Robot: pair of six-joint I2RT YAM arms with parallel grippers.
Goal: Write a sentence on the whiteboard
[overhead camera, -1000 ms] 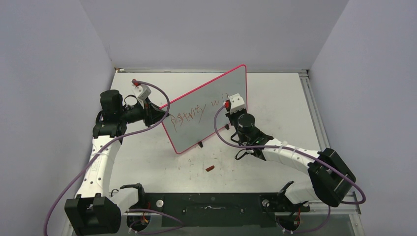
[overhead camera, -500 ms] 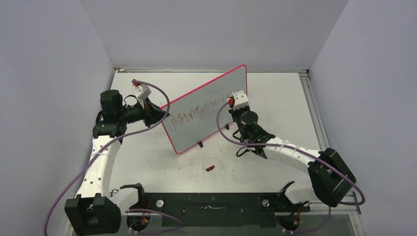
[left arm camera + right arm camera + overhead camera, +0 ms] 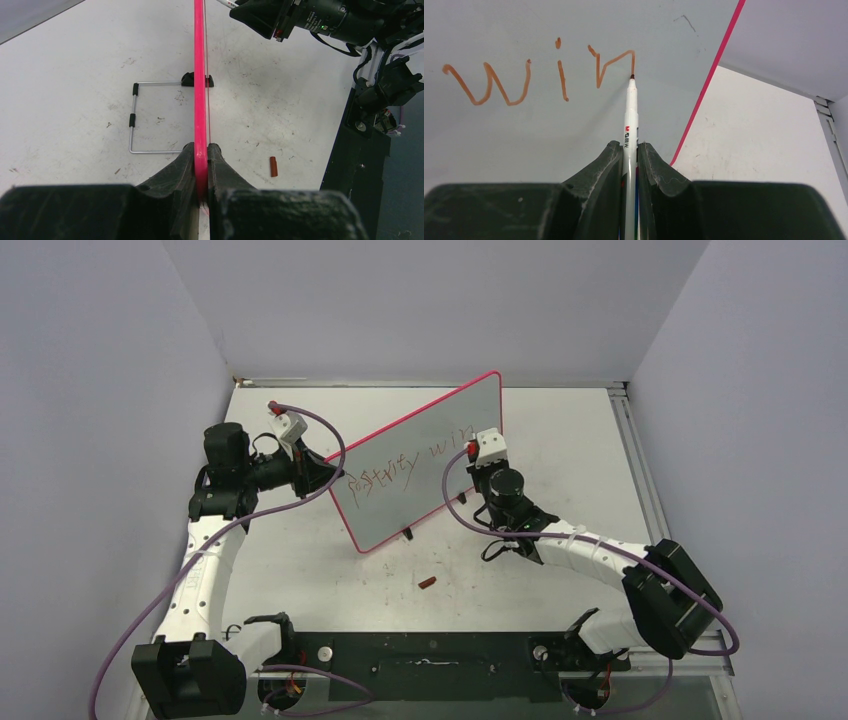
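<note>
The whiteboard (image 3: 440, 430) stands upright on the table, pale grey with a red-pink rim. My left gripper (image 3: 322, 477) is shut on its left edge; in the left wrist view the jaws pinch the pink rim (image 3: 200, 100) edge-on. My right gripper (image 3: 478, 452) is shut on a white marker (image 3: 630, 115), its tip touching the board at the end of the "n". The sentence (image 3: 405, 465) reads roughly "postrity win" in dark-red scrawl; "win" (image 3: 539, 75) shows in the right wrist view.
A small red marker cap (image 3: 427, 583) lies on the tabletop in front of the board; it also shows in the left wrist view (image 3: 273, 166). A wire stand (image 3: 145, 120) and black feet (image 3: 188, 80) sit behind the board. Grey walls enclose the table.
My right gripper has moved right and slightly down along the board, adding the "n" after "wi". The left gripper and board have not moved.
</note>
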